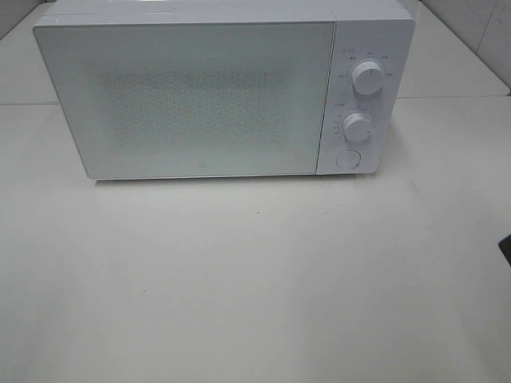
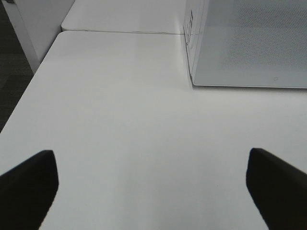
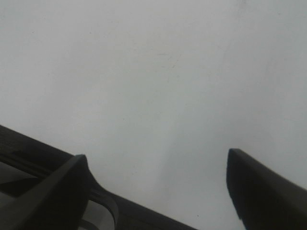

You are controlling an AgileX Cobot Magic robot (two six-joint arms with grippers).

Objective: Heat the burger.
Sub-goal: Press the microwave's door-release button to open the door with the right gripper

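Left gripper [image 2: 151, 158] is hanging low over the table [image 2: 120, 120], jaws spread wide, gripping nothing. Right gripper [image 3: 157, 158] is also showing its jaws well apart with only bare table between them, so it is empty too. Only a dark tip of the right gripper is appearing in the high view, at the right edge, so both are sitting at the near side, well apart from the microwave [image 1: 200, 104]. Burger is not showing in any view: not on the table, not in a jaw. It may be sitting behind the door [image 1: 192, 96], but the door is closed and frosted, so cannot tell. That is the relation that matters: anything to do with the burger is lying far from both grippers, at or inside the microwave. From the left gripper, the microwave's near left corner is lying ahead and to the right, with open table between. The knobs [image 1: 368, 77] and the round button [image 1: 347, 158] are sitting on the microwave's right panel, so the right arm is probably the nearer one for the controls. The door is running long left to right and filling most of the front. Open room: the table in front of the microwave is wide and bare, giving plenty of approach space. The table's left edge is dropping off to dark floor beside the left gripper, so there is less margin there.
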